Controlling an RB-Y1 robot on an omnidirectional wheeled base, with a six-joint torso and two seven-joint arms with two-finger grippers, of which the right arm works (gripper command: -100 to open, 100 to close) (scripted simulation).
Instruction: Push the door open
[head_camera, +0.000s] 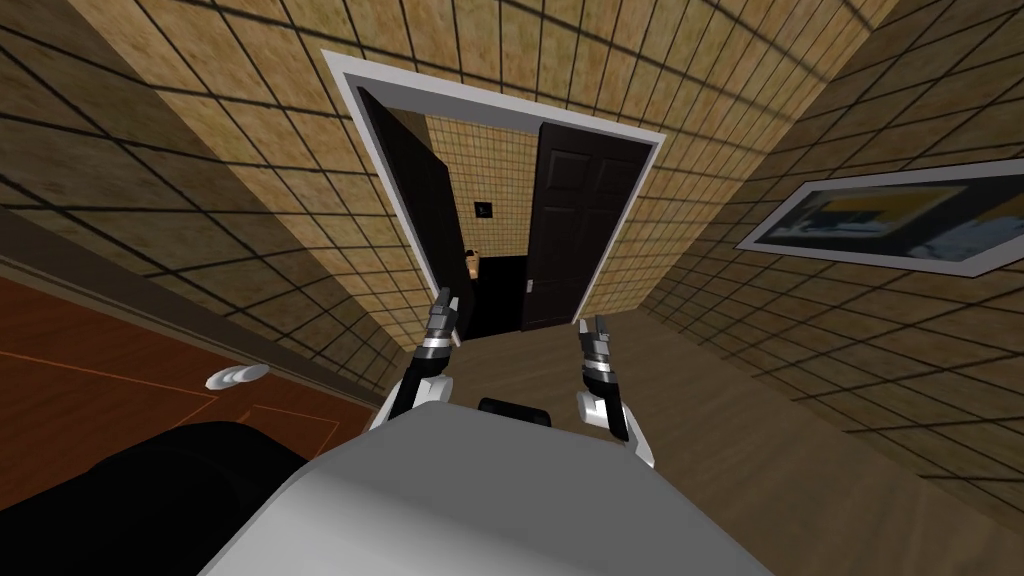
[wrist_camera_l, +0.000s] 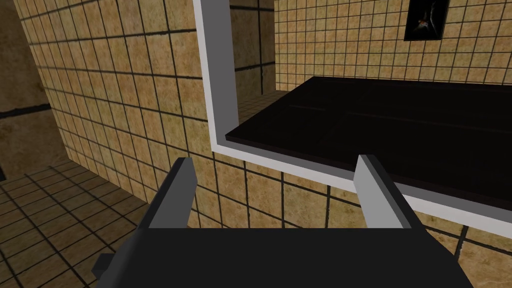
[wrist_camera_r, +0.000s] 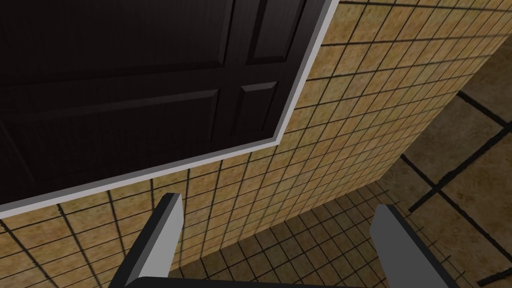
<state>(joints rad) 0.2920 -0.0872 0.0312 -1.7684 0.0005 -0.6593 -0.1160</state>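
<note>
The left gripper (wrist_camera_l: 275, 192) has its 2 fingers spread wide with nothing between them. It points at the white frame (wrist_camera_l: 217, 100), where the left leaf (wrist_camera_l: 380, 125) of the dark door (head_camera: 575, 230) hangs. The right gripper (wrist_camera_r: 280, 240) is equally spread and empty, aimed at the tiled wall (wrist_camera_r: 350, 125) just beside the right leaf (wrist_camera_r: 125, 75). In the head view both grippers hold short of the doorway, touching nothing.

I judge the task partly done. The left leaf is swung inward, nearly edge-on, leaving a gap in the middle. The right leaf looks flush in its half of the frame and would need a push.

Through the gap lie a further tiled wall and a black area (head_camera: 497, 290). The floor (head_camera: 740, 470) is brown wood, and a framed picture (head_camera: 885, 222) hangs on the right-hand wall.
</note>
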